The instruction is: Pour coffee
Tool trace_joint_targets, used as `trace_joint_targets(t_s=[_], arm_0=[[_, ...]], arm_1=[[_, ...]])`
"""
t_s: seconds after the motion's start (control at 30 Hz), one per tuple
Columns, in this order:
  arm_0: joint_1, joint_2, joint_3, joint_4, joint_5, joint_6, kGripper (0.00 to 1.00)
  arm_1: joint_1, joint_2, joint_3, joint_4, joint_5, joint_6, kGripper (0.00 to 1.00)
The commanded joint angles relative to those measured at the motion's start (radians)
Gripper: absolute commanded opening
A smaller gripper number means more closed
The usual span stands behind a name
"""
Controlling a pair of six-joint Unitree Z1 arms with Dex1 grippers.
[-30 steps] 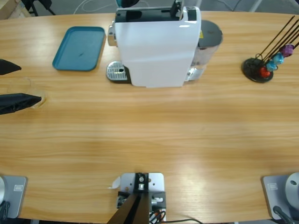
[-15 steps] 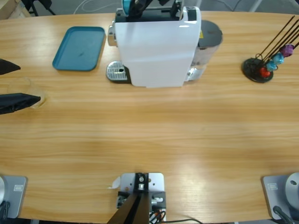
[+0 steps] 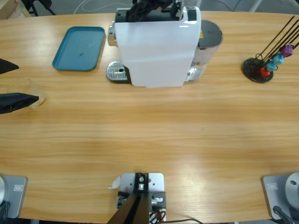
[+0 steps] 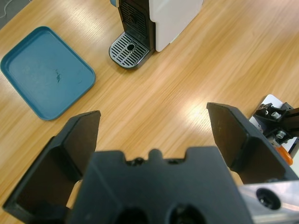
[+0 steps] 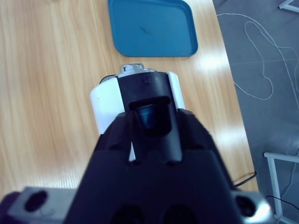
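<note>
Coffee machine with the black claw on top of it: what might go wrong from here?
1. The right gripper sits over the blue capsule in the coffee machine top slot. If the capsule goes in crooked, it could jam.
2. The drip grate has no cup on it, so brewing now would probably spill.
3. The left gripper is open above what looks like a faint clear cup near the table's end. A clumsy grab could tip it.
</note>
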Motion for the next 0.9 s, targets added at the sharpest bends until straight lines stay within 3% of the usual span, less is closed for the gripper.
trace_joint_targets(t_s=[0.03,0.17,0.23,0.33,0.6,0.73,0.8,0.9], arm_0=[[0.004,-0.021,0.034,0.0,0.021,-0.005,1.0],[0.004,-0.022,0.034,0.0,0.061,-0.024,1.0],[0.004,-0.033,0.033,-0.005,0.089,-0.042,1.0],[0.004,-0.048,0.033,-0.006,0.145,-0.07,1.0],[0.004,-0.054,0.034,0.003,0.351,-0.157,1.0],[0.004,-0.026,0.061,0.001,0.499,-0.355,1.0],[0.004,0.004,0.063,0.001,0.522,-0.5,1.0],[0.001,-0.018,0.099,0.002,0.525,-0.565,1.0]], arm_1=[[0.054,-0.041,-0.032,-0.008,-0.009,0.03,0.774],[0.086,-0.099,-0.012,0.003,0.022,0.113,0.41],[0.106,-0.13,0.035,0.0,-0.028,0.183,0.0],[0.169,-0.181,0.124,-0.03,-0.155,0.237,0.0],[0.267,-0.42,0.446,-0.115,-0.185,0.505,0.0],[0.267,-0.594,0.64,-0.124,-0.267,0.593,0.0],[0.267,-0.674,0.718,-0.113,-0.296,0.632,0.0],[0.267,-0.766,0.781,-0.055,-0.316,0.656,0.0]])
